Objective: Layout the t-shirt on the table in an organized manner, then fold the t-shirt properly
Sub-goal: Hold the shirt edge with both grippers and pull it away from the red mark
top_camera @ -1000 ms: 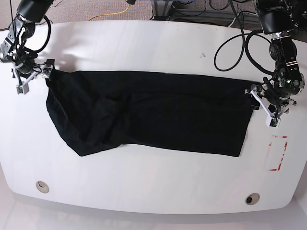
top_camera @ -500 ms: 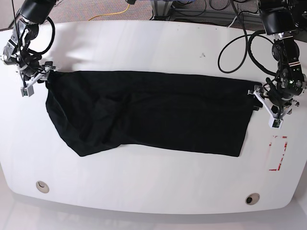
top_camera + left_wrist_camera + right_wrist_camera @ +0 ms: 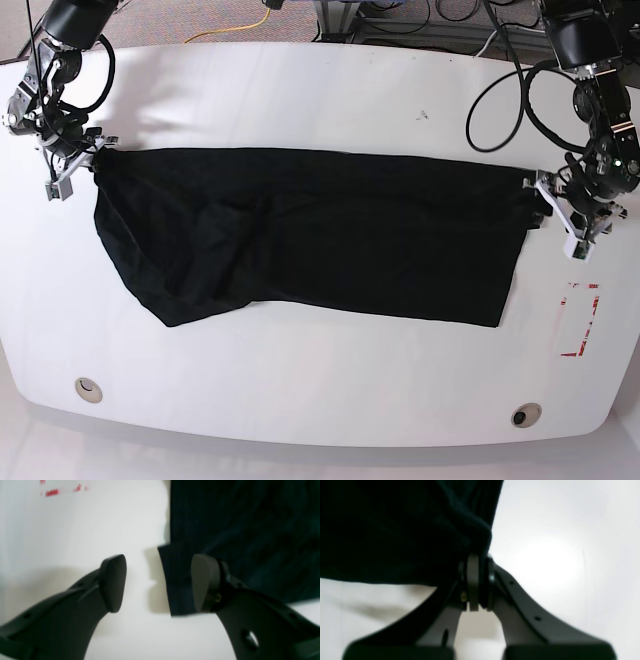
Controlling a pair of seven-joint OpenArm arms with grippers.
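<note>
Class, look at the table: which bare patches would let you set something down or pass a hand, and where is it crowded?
Free: the white strip of table between the t-shirt and the two grommets, and the far band behind the shirt. Crowded: both shirt ends, at the right gripper and left gripper, the latter near the red dashed mark.

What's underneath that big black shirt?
The t-shirt lies straight on the white table, whose bare surface shows all around it. Whatever might sit beneath the cloth is covered. Lumpy folds on its near corner look like doubled fabric.
</note>
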